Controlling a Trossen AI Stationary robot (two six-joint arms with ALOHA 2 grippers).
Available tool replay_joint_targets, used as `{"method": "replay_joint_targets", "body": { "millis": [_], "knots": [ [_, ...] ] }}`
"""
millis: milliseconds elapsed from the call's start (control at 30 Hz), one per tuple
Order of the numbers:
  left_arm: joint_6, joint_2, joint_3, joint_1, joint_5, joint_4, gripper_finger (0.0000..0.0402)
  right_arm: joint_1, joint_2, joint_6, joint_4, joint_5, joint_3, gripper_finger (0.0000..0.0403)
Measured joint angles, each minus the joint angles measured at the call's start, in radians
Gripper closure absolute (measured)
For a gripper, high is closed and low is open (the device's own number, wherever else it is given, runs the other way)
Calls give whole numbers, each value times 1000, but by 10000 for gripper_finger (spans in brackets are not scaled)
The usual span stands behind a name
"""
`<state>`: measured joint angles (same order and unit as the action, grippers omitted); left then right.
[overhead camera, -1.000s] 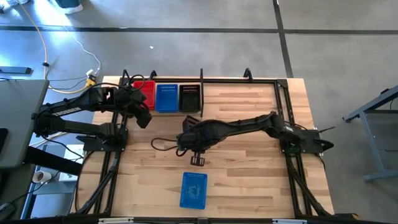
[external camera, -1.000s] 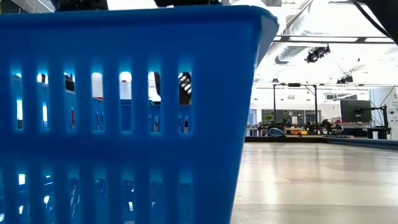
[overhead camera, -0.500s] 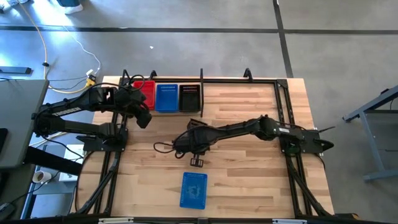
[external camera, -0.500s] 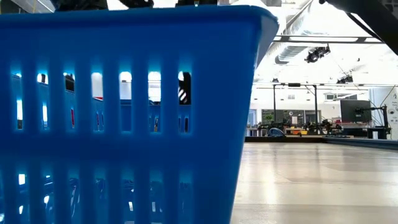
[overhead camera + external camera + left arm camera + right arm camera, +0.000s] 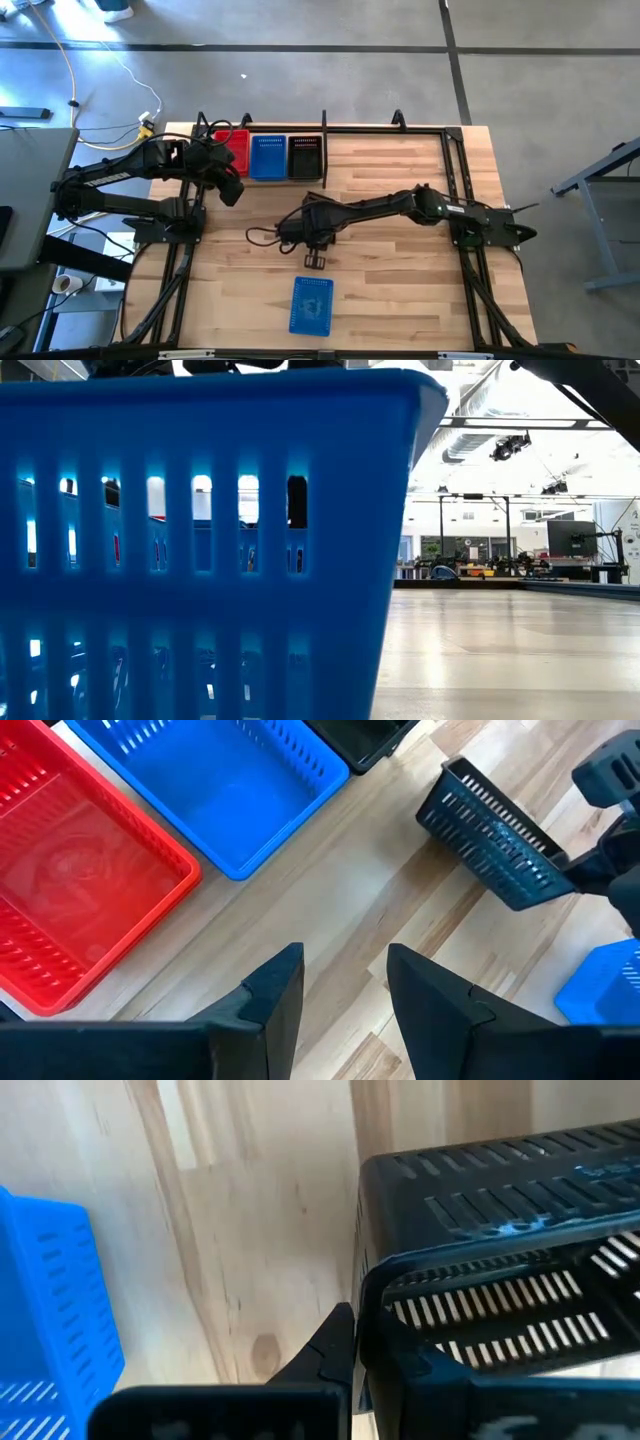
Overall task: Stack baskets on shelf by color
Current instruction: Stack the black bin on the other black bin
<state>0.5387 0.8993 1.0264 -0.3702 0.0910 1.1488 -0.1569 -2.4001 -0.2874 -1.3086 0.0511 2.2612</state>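
Observation:
A red basket [image 5: 237,150], a blue basket [image 5: 267,156] and a black one [image 5: 305,156] sit side by side on the shelf [image 5: 385,130] at the table's far left. Another blue basket [image 5: 312,305] rests on the table near the near edge and fills the low view [image 5: 200,560]. My right gripper [image 5: 311,243] is over the table's middle, shut on a second black basket [image 5: 316,260], also seen in the left wrist view [image 5: 495,835]. My left gripper [image 5: 345,990] is open and hovers near the shelf's red and blue baskets [image 5: 80,890]. My right gripper holds the black basket by a wall at its rim [image 5: 375,1305]. One finger [image 5: 335,1342] shows outside the wall; the other shows inside it. The fingers come from above, pointing almost straight down. The basket hangs tilted on its side below them.
The shelf's black tubing [image 5: 325,125] and upright divider stand along the far edge beside the baskets. A dark cable [image 5: 262,235] loops by my right wrist. Bare wooden tabletop [image 5: 400,290] lies to the right of the blue basket.
My right arm has come down, carrying the black basket with it, its fingers still shut on the basket. My left arm has kept still.

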Motion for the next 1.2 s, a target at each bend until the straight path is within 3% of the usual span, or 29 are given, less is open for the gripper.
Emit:
{"method": "replay_joint_targets", "body": {
  "millis": [133, 467, 767, 967, 1200],
  "knots": [
    [0, 0, 0, 0, 1, 0, 264, 2, -2, 0, 13, 0, 0, 397],
    [0, 0, 0, 0, 2, 0, 264, 2, -2, 16, 30, 0, 0, 332],
    [-19, 0, 0, 0, -23, 0, 264, -5, -3, -50, -81, 6, 93, 328],
    [-18, 0, 0, 54, -38, -18, 264, -35, 72, -136, -146, 137, 77, 328],
    [8, 8, 0, 172, -36, -225, 264, -42, 161, -200, -199, 250, 77, 327]
  ]
}}
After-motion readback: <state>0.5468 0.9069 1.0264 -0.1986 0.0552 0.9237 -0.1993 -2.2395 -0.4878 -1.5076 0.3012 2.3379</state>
